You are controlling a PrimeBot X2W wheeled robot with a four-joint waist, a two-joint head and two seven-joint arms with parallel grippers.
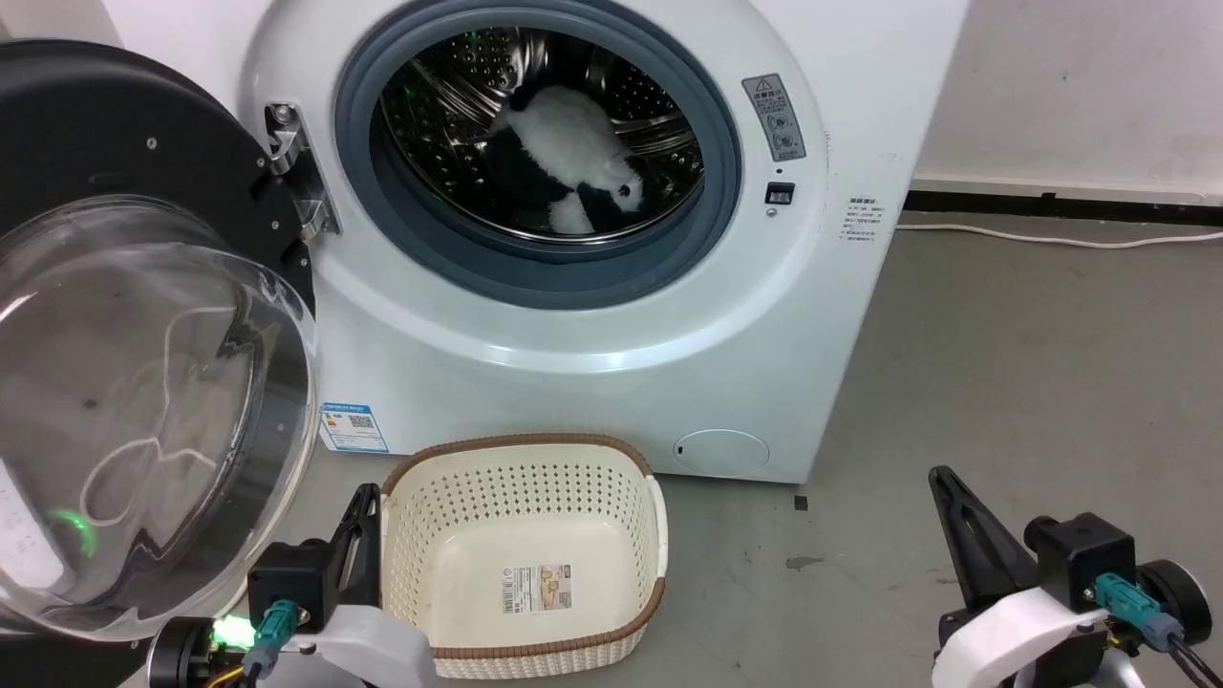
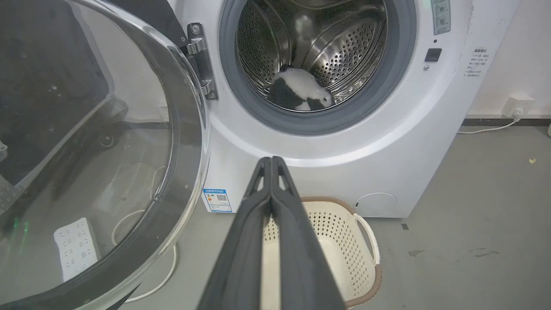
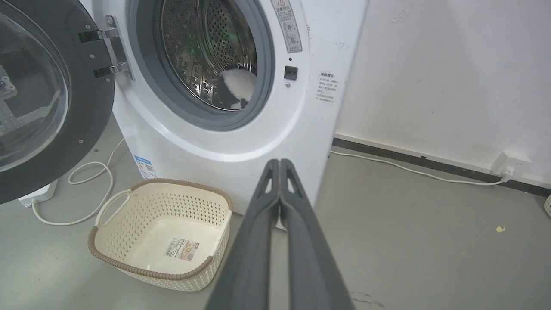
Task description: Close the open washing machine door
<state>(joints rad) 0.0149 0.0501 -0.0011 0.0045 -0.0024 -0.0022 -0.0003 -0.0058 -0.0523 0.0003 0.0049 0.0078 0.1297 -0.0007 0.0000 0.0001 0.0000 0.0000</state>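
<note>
The white washing machine (image 1: 592, 382) stands ahead with its round port uncovered. Its black-framed door (image 1: 115, 124) hangs wide open at the left on a metal hinge (image 1: 296, 172), the clear glass bowl (image 1: 143, 411) bulging toward me. A black-and-white plush toy (image 1: 564, 162) lies in the steel drum. My left gripper (image 1: 365, 497) is shut and empty, low beside the door's lower right edge; the left wrist view has the door (image 2: 189, 142) just left of that gripper (image 2: 271, 160). My right gripper (image 1: 941, 475) is shut and empty, low at the right, apart from the machine (image 3: 241, 142).
A cream perforated basket (image 1: 659, 535) with a brown rim sits on the grey floor in front of the machine, right beside my left gripper. A white cable (image 1: 1051, 237) runs along the back wall. A power strip (image 2: 75, 247) and cord lie behind the door.
</note>
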